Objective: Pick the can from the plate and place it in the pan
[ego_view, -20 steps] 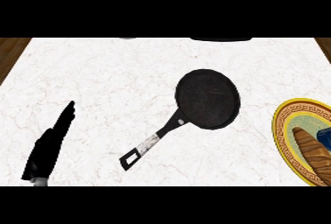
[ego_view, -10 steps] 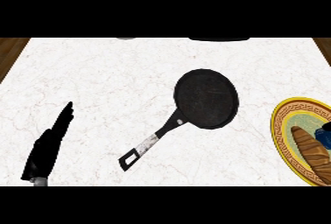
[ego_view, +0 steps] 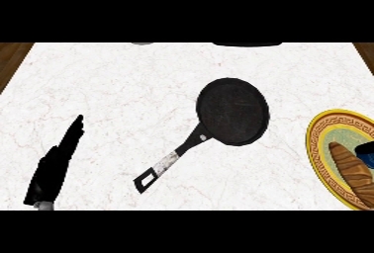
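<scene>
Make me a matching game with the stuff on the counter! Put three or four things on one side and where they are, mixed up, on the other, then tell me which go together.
Things:
1. pan
2. plate
3. left hand
4. bread

Places:
A. lying on the plate
B. lower left of the view, fingers straight, resting
C. middle of the counter, handle pointing toward the lower left
D. right edge of the view, partly cut off

Pairs: 1-C, 2-D, 3-B, 4-A
</scene>
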Controlling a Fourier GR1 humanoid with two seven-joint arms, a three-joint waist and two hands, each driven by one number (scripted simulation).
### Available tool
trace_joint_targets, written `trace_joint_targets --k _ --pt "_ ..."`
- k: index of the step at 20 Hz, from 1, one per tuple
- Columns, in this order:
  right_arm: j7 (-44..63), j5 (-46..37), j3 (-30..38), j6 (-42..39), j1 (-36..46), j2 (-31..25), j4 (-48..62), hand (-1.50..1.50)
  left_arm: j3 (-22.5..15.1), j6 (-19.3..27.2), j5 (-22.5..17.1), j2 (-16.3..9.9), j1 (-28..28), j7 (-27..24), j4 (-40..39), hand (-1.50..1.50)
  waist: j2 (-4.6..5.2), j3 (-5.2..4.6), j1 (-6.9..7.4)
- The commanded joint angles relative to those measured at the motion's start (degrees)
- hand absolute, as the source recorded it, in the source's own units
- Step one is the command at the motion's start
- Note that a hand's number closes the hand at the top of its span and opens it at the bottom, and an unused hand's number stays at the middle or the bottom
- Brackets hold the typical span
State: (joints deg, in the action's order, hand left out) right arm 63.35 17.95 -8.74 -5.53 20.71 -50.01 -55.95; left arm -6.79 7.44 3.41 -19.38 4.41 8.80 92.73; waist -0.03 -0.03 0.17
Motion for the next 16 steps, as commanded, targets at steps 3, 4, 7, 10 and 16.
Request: trace_joint_targets --k 3,4,7,10,16 --pt "1.61 -4.99 2.74 2.0 2.18 3.47 3.99 1.5 -0.42 0.54 2.92 3.2 -1.54 -0.16 -1.78 0.0 0.06 0.03 0.11" --pt "-0.32 -5.51 3.83 1.89 2.9 4.22 5.75 1.5 0.05 -0.35 2.74 2.86 -1.24 -0.13 -1.68 0.0 0.08 0.03 0.18" --pt "-0.43 -5.05 5.43 2.24 4.67 5.57 8.22 1.5 0.69 -1.38 2.31 2.14 -0.49 1.02 0.5 0.0 0.09 0.04 0.29" --pt "2.09 -4.19 6.47 5.28 -0.86 6.38 -0.48 1.5 0.64 -0.44 3.16 3.95 0.21 -0.5 -0.33 0.0 -0.08 -0.01 -0.41" --pt "-0.48 -13.52 -3.33 10.17 -9.35 10.55 -17.31 1.5 2.06 -1.58 2.62 2.39 2.52 0.6 2.13 0.0 -0.78 -0.17 -1.57"
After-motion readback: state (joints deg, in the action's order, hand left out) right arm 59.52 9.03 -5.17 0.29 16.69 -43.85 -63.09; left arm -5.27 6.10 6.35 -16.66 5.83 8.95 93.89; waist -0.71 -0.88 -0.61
